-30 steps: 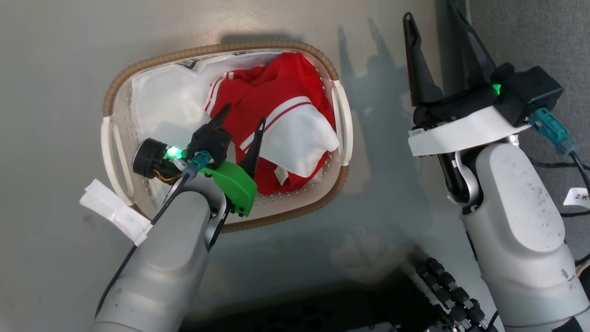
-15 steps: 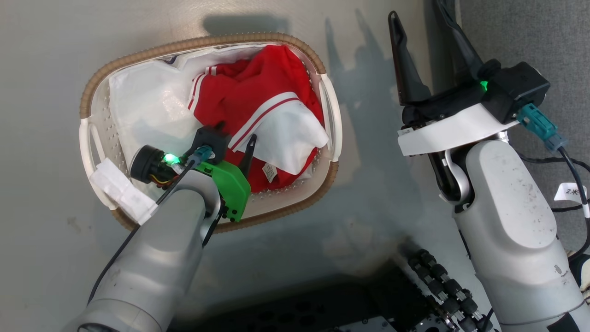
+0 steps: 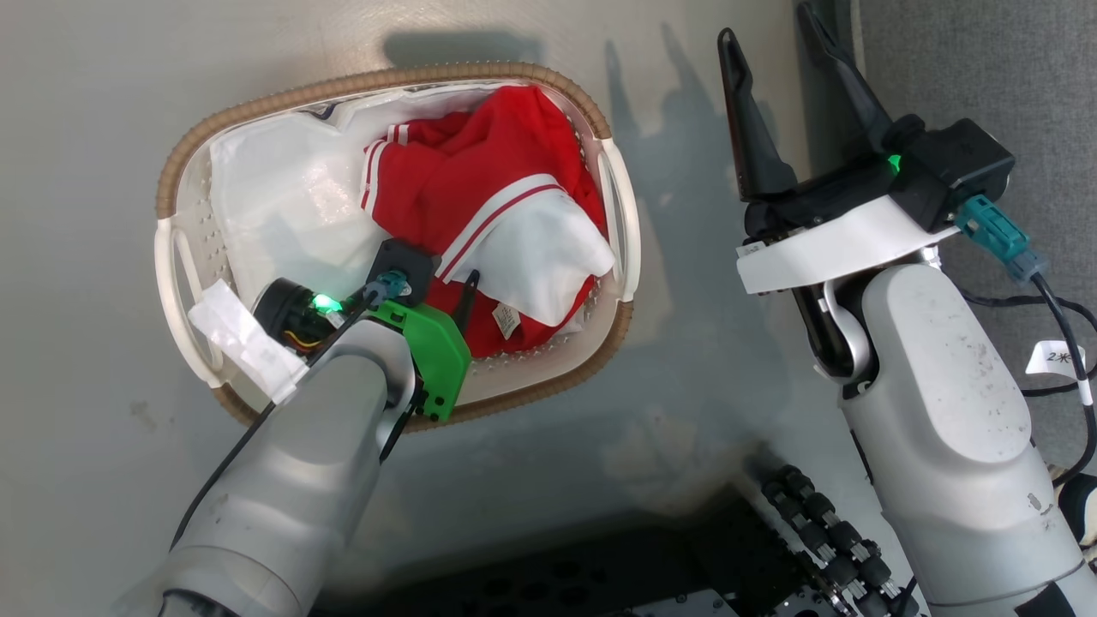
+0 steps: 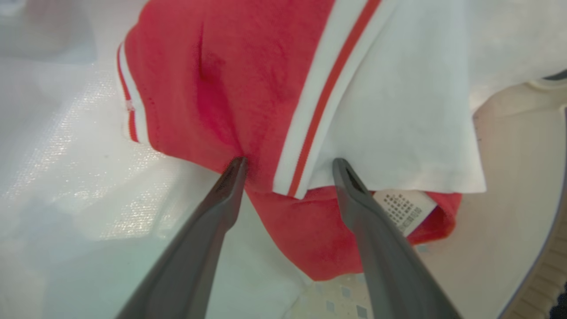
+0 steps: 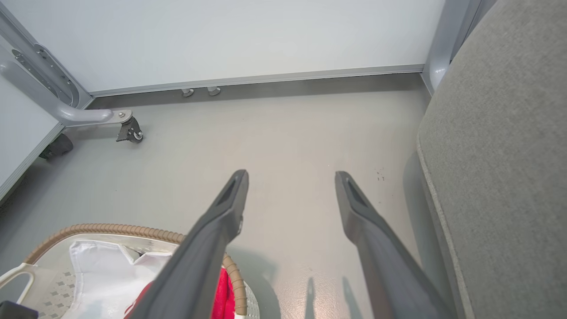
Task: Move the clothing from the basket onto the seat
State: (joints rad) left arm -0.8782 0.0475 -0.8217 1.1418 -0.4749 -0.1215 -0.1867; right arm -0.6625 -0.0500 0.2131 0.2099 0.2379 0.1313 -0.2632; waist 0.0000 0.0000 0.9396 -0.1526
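Note:
The clothing point(image 3: 480, 184), red with a white panel and stripes, is bunched in the right half of the cream basket point(image 3: 343, 84). My left gripper point(image 3: 441, 272) reaches down into the basket. In the left wrist view it point(image 4: 289, 161) is open, its two tips pressed to the clothing point(image 4: 266, 79) on either side of the striped white edge, with a fold of red cloth between them. My right gripper point(image 3: 767, 26) hangs open and empty over the floor right of the basket, also open in its own view point(image 5: 290, 173). The grey seat point(image 5: 500, 155) rises at the right, seen too at the head view's top right point(image 3: 968, 60).
A white sheet point(image 3: 274, 197) lines the basket's left half. A care label point(image 4: 401, 208) pokes out under the white panel. My dark base with black rollers point(image 3: 823, 531) sits at the lower right. A wheeled metal frame point(image 5: 130, 130) and a wall stand beyond the basket rim point(image 5: 110, 229).
The head camera has shifted a little. My left gripper has dipped deeper into the basket onto the red clothing, still open. The right gripper has kept its pose.

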